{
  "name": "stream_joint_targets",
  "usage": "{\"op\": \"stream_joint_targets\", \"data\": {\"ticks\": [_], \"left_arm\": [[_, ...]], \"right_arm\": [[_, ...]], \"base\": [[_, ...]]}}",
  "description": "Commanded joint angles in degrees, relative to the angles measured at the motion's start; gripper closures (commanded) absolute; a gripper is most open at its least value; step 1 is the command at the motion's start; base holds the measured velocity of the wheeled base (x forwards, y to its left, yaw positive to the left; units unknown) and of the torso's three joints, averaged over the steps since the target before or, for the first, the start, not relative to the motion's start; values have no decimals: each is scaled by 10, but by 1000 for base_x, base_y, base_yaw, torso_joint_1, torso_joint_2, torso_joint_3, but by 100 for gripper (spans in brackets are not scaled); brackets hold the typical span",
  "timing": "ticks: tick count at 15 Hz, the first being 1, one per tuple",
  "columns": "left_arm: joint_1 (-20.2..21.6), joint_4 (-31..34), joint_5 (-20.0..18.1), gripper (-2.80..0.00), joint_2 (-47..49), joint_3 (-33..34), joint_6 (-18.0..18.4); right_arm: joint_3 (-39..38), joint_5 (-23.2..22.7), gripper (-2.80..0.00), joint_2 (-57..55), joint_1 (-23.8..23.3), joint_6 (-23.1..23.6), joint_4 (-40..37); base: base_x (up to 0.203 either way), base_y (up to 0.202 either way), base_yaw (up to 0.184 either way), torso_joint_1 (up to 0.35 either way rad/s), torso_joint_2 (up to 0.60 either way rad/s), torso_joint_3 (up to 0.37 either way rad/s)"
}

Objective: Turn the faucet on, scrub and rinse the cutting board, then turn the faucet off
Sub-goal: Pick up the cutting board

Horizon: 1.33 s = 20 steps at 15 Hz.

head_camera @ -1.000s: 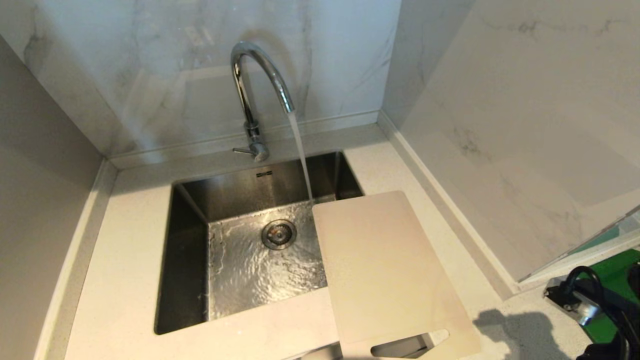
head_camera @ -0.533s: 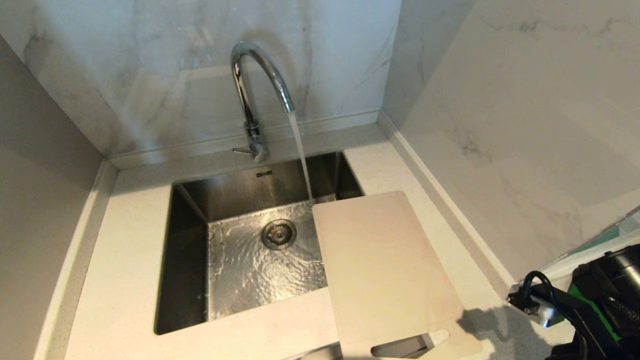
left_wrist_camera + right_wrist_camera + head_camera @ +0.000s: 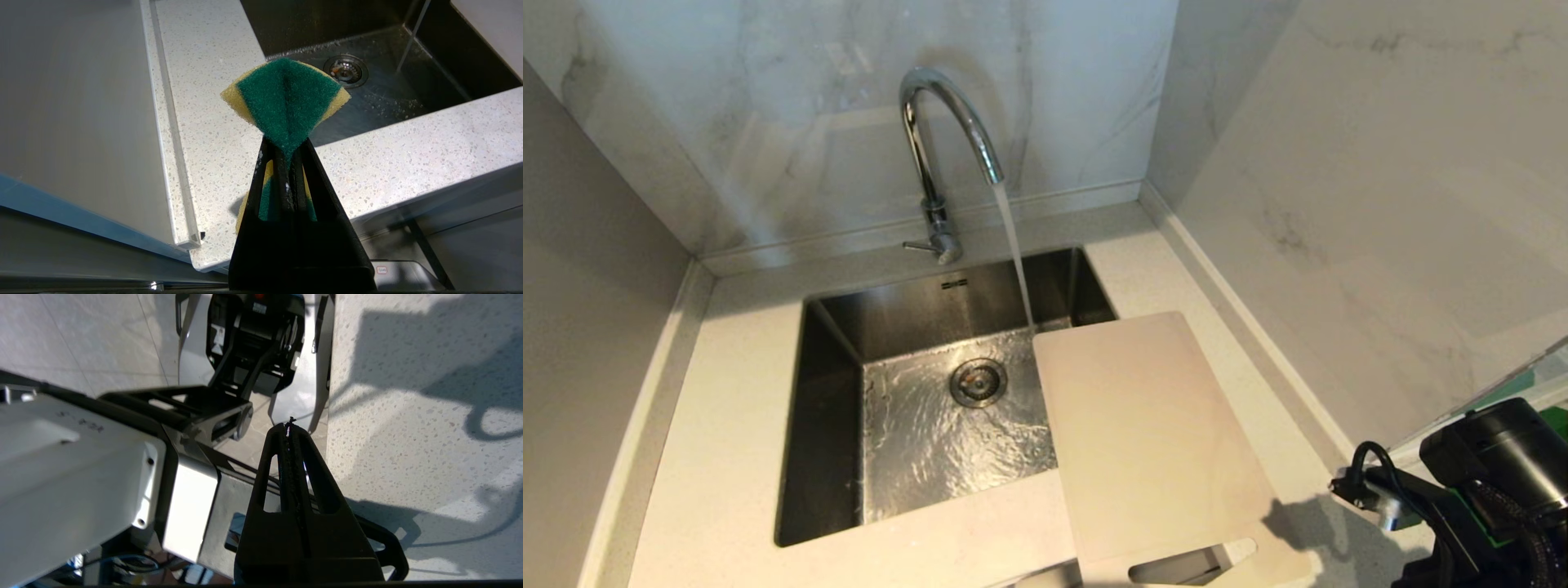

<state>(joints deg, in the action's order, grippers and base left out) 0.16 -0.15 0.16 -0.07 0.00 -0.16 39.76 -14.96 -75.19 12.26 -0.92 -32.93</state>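
Observation:
The chrome faucet (image 3: 939,139) stands behind the sink (image 3: 829,425), and a stream of water runs from its spout into the basin. The off-white cutting board (image 3: 1152,441) lies flat across the sink's right edge and the counter, slot handle nearest me. My left gripper (image 3: 286,143) is shut on a green and yellow sponge (image 3: 286,98), held over the counter left of the sink, outside the head view. My right arm (image 3: 1462,498) is at the bottom right, beside the board's near corner. Its gripper (image 3: 288,426) is shut with nothing in it, above the counter's edge.
Marble walls close in the back and the right side. A raised ledge (image 3: 171,134) runs along the counter's left edge. A green mat (image 3: 1521,407) shows behind my right arm. My own base (image 3: 81,477) lies below the right gripper. The drain (image 3: 978,381) sits mid-basin.
My right arm has come further into the head view from the bottom right, moving left toward the board's near corner; its shadow now touches the board. Water keeps running.

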Motion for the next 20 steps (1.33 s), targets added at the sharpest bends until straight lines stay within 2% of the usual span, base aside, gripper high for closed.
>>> {"op": "stream_joint_targets", "data": {"ticks": [1, 4, 6, 7, 9, 11, 13, 14, 17, 20], "left_arm": [[0, 0, 0, 0, -1, 1, 0], [0, 0, 0, 0, -1, 1, 0], [0, 0, 0, 0, -1, 1, 0], [0, 0, 0, 0, -1, 1, 0], [0, 0, 0, 0, -1, 1, 0], [0, 0, 0, 0, -1, 1, 0], [0, 0, 0, 0, -1, 1, 0], [0, 0, 0, 0, -1, 1, 0], [0, 0, 0, 0, -1, 1, 0], [0, 0, 0, 0, -1, 1, 0]], "right_arm": [[13, 7, 0, -8, 4, -39, -2], [19, 11, 0, -11, 25, -82, -2], [35, 15, 0, -29, 40, -135, -2], [47, 17, 0, -35, 53, -173, -2], [78, 33, 0, -59, 80, -280, -4], [97, 93, 0, -108, 114, -390, -5], [104, 168, 0, -147, 149, -475, -6], [105, 184, 0, -154, 162, -504, -6], [111, 186, 0, -150, 167, -528, -17], [131, 185, 0, -160, 167, -612, -22]], "base": [[0, 0, 0, 0, 0, 0], [0, 0, 0, 0, 0, 0], [0, 0, 0, 0, 0, 0], [0, 0, 0, 0, 0, 0], [0, 0, 0, 0, 0, 0], [0, 0, 0, 0, 0, 0], [0, 0, 0, 0, 0, 0], [0, 0, 0, 0, 0, 0], [0, 0, 0, 0, 0, 0], [0, 0, 0, 0, 0, 0]]}}
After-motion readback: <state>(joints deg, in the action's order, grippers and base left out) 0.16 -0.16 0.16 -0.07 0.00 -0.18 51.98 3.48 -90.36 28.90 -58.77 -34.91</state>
